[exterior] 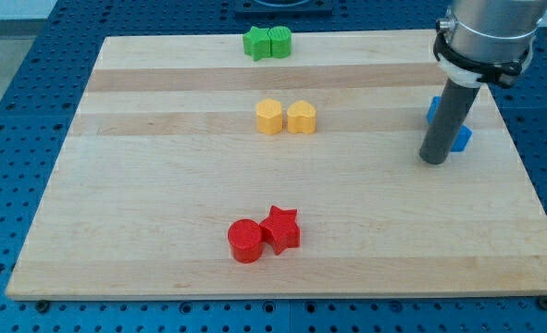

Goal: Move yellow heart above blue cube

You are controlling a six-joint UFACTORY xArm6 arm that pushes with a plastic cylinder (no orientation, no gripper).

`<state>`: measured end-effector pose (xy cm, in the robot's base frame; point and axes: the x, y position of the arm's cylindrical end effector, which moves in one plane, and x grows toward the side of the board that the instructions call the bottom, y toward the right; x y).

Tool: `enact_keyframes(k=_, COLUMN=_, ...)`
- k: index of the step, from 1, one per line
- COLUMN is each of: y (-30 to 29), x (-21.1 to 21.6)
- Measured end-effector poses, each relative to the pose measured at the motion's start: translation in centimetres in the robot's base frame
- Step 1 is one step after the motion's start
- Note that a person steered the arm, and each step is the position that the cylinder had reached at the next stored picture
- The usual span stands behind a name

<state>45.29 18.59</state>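
Observation:
The yellow heart (302,117) lies on the wooden board, above the middle, touching a yellow hexagon (269,117) on its left. Blue pieces show at the view's right, mostly hidden behind my rod: a blue part (433,110) on the rod's left and a blue part (461,139) on its right; I cannot tell which is the cube. My tip (433,160) rests on the board just below these blue blocks, far to the right of the yellow heart.
A green star (255,43) and a green rounded block (279,42) touch each other at the board's top edge. A red cylinder (245,240) and a red star (280,228) touch near the bottom middle. The board's right edge (523,166) is close to my tip.

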Motion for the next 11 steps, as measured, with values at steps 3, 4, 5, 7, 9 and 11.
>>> enact_keyframes(k=3, y=-16.7, x=3.1)
enact_keyframes(k=4, y=-17.0, x=-0.3)
enact_keyframes(k=5, y=-14.0, x=-3.7)
enact_keyframes(k=7, y=-9.4, x=-9.5)
enact_keyframes(k=9, y=-9.5, x=-2.2)
enact_keyframes(k=11, y=-16.1, x=-5.1)
